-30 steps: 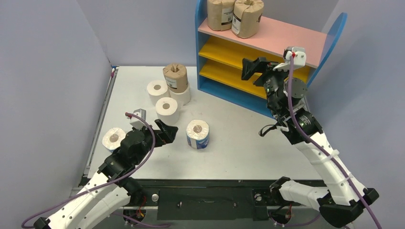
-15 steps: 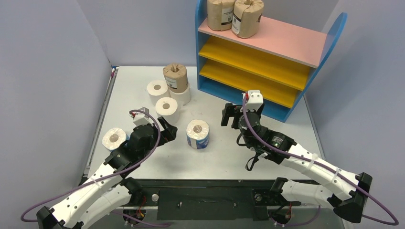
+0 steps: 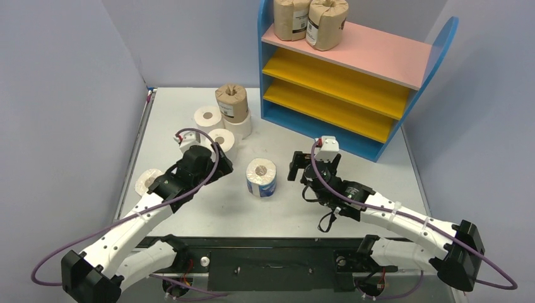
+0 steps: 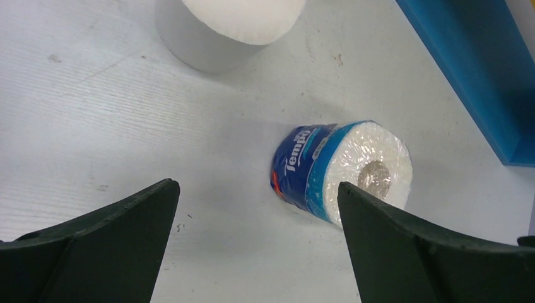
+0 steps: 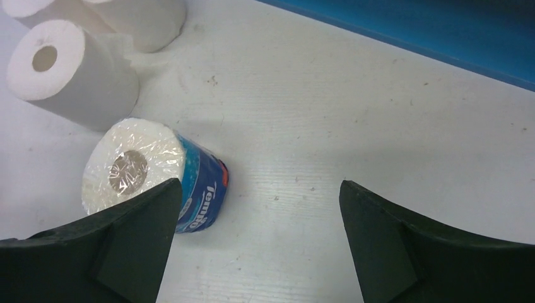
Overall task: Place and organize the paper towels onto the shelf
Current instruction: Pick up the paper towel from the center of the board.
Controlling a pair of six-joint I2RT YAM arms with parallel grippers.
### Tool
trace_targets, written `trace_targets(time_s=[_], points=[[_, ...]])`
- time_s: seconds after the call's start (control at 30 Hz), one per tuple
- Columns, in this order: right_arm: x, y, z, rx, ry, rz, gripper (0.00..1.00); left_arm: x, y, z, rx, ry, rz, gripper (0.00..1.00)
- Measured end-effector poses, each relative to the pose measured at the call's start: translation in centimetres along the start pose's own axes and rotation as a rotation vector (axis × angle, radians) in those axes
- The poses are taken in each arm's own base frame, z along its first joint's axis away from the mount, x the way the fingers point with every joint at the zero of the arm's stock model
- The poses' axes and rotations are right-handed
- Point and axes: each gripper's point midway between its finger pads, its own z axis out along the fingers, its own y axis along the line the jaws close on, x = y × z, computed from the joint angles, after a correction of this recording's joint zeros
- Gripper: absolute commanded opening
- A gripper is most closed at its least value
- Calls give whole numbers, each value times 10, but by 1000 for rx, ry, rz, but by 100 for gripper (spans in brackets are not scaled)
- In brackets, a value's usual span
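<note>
Pale walls enclose a scuffed white tabletop. The shelf stands far right, with two brown rolls on its top. A blue-wrapped roll stands between the left hand and right hand, both spread apart and empty. Only the wrist views make "Tempo" legible; only the overhead view shows the shelf's top.

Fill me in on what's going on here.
Two robot arms are putting paper rolls on a shelf. The left gripper and right gripper are both open and empty, hovering either side of a blue-wrapped roll standing on the table. Two brown rolls already sit on the pink top board; several others wait clustered on the table.
</note>
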Motion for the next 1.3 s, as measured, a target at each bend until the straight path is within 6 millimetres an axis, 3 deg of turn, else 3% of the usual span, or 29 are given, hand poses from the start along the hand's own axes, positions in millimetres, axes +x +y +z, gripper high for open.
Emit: trace_targets(time_s=[0.4,0.6,0.83,0.93,1.13,1.3], points=[[54,38,24,-109,208,-92,88,45,-41,17,201,212,34,97],[49,66,32,-164,235,-83,89,65,-38,32,167,292,57,97],[35,100,40,-232,243,-86,89,52,-38,26,172,235,45,96],[42,102,46,-228,270,-112,88,48,-34,19,186,203,30,97],[67,97,61,-210,352,-148,85,61,-14,18,155,208,12,96],[68,90,70,-201,375,-119,83,67,-6,20,139,219,9,97]])
